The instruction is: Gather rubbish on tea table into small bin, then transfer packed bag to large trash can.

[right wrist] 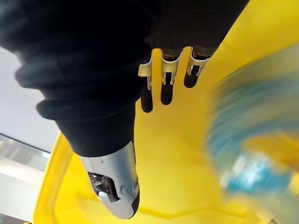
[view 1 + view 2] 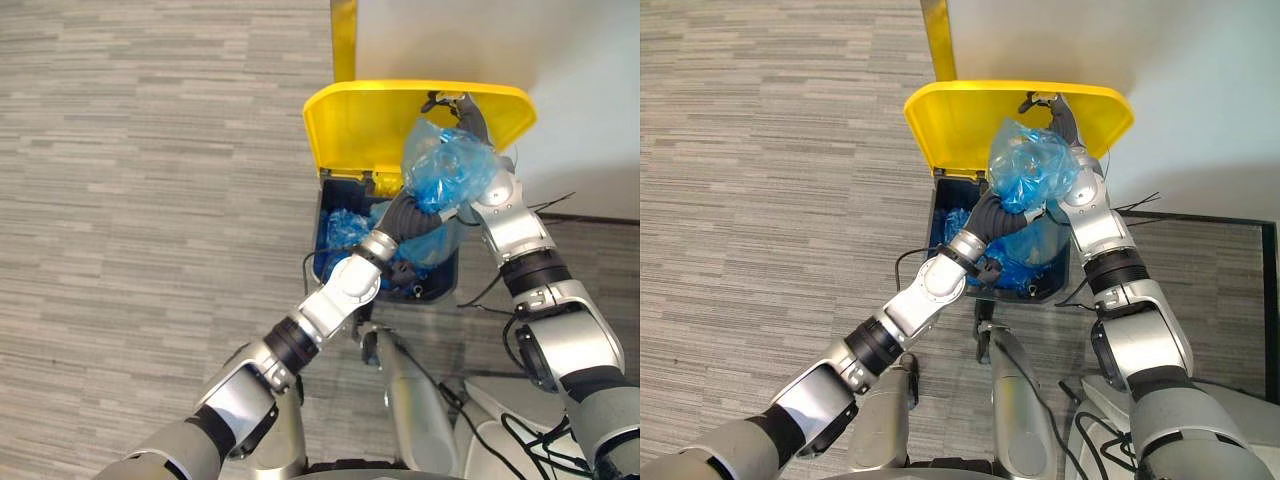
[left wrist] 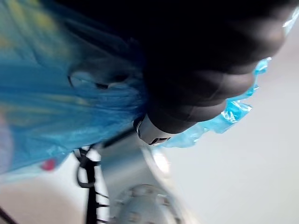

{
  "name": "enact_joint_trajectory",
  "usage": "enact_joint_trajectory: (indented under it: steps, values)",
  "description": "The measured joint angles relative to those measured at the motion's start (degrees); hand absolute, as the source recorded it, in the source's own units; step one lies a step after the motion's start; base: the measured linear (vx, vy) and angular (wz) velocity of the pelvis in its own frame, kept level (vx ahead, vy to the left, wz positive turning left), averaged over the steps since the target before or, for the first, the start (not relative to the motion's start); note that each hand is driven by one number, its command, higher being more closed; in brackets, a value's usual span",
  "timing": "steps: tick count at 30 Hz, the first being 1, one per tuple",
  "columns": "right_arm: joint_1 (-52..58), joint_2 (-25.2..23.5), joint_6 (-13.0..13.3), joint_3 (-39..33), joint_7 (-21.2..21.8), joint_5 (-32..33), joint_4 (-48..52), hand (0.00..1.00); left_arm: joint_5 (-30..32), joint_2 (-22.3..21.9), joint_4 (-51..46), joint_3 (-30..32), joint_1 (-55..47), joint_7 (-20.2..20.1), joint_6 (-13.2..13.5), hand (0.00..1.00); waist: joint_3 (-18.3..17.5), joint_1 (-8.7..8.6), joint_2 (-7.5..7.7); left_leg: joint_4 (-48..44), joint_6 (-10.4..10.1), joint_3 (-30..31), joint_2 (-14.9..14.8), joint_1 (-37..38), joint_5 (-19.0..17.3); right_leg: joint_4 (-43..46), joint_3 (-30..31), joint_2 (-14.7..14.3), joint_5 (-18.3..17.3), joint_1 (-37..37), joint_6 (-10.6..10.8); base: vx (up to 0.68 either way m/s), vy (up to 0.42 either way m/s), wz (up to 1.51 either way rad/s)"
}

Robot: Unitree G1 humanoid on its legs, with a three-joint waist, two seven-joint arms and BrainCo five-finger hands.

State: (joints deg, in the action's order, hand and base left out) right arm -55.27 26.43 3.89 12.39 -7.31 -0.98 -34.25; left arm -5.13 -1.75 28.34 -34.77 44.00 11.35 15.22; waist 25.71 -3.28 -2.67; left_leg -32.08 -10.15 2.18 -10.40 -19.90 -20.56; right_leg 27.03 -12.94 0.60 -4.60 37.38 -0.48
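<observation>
The large trash can [image 2: 326,215] stands with its yellow lid [image 2: 365,125] swung up against the wall. Blue liner plastic [image 2: 345,232] shows inside it. The packed blue bag [image 2: 450,165] hangs over the can's opening, in front of the lid. My left hand [image 2: 412,215] reaches in from below and is shut on the bag's gathered plastic; its dark cover [image 3: 205,70] presses into the bag [image 3: 56,93]. My right hand [image 2: 468,112] is at the lid's top edge, with straight fingers [image 1: 162,88] flat on the yellow inner face [image 1: 187,154].
A white wall [image 2: 560,40] rises right behind the can, with a yellow post [image 2: 343,40] at its corner. Grey striped carpet [image 2: 150,200] spreads to the left. A dark-framed glass panel [image 2: 1200,216] lies to the right of the can.
</observation>
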Motion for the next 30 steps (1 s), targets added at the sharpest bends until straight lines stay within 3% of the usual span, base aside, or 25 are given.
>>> enact_joint_trajectory:
  steps: [6, 9, 10, 12, 16, 27, 30]
  values:
    - [-0.07, -0.08, 0.65, 2.61, -0.23, 0.70, 4.64, 0.00, 6.93, -1.84, 12.77, 8.79, 2.39, 0.35, -3.70, 1.00, 1.09, -0.80, 1.82, -4.33, -0.25, -2.38, -1.76, -3.83, -1.67, 1.31, 0.25, -0.75, 0.07, 4.11, -0.03, 0.01, -0.007, -0.17]
    - [-1.17, -0.78, 2.03, 6.02, -0.36, 1.09, 7.39, 0.00, 10.44, -2.43, 17.95, 15.28, 4.94, 2.93, -5.55, 1.00, 1.51, -0.72, 2.58, -8.02, -0.10, -5.84, -3.58, -7.56, -3.51, 2.34, 0.77, -1.43, 0.50, 7.73, 0.33, -0.01, 0.022, -0.37]
    - [-1.47, -1.36, 2.18, 6.32, -0.36, 1.10, 7.83, 0.00, 10.91, -2.39, 18.82, 16.48, 5.39, 3.34, -5.94, 0.00, 1.68, -0.55, 2.90, -8.33, 0.03, -6.35, -3.78, -8.01, -3.86, 2.41, 0.96, -1.60, 0.79, 8.32, 0.34, -0.02, 0.035, -0.43]
    - [-2.15, -3.74, 2.48, 6.91, -0.43, 1.17, 8.63, 0.00, 13.14, -2.34, 22.11, 19.19, 6.58, 4.12, -7.37, 0.00, 2.37, -0.78, 4.08, -8.49, 0.34, -7.27, -3.81, -9.12, -4.20, 2.25, 1.72, -1.79, 1.19, 9.67, -0.07, -0.01, 0.043, -0.25]
    - [-3.46, -5.96, 2.50, 8.22, -0.55, 1.51, 8.63, 0.00, 17.38, -2.41, 24.30, 21.67, 6.66, 3.84, -10.25, 0.00, 2.69, -0.79, 4.30, -9.65, 0.77, -8.46, -4.84, -9.70, -5.33, 2.38, 1.94, -2.70, 1.94, 10.53, -1.19, 0.04, 0.040, -0.17]
    - [-3.92, -8.15, 2.49, 8.07, -0.42, 1.11, 8.70, 0.00, 22.30, -2.44, 24.01, 23.72, 6.15, 2.35, -11.31, 0.00, 2.68, -0.45, 4.31, -8.72, 1.05, -8.41, -3.60, -8.14, -5.46, 2.89, 2.53, -1.55, 1.95, 9.40, -1.21, 0.02, 0.053, 0.03]
    - [1.54, -8.09, 2.50, 5.83, -0.39, 0.79, 13.02, 0.00, 23.49, -2.37, 22.55, 23.81, 3.45, 2.38, -11.63, 0.00, 2.58, -0.36, 4.31, -8.73, 1.02, -7.00, -3.66, -6.28, -5.44, 2.95, 1.25, -1.16, 1.33, 6.37, -0.61, -0.04, 0.032, 0.18]
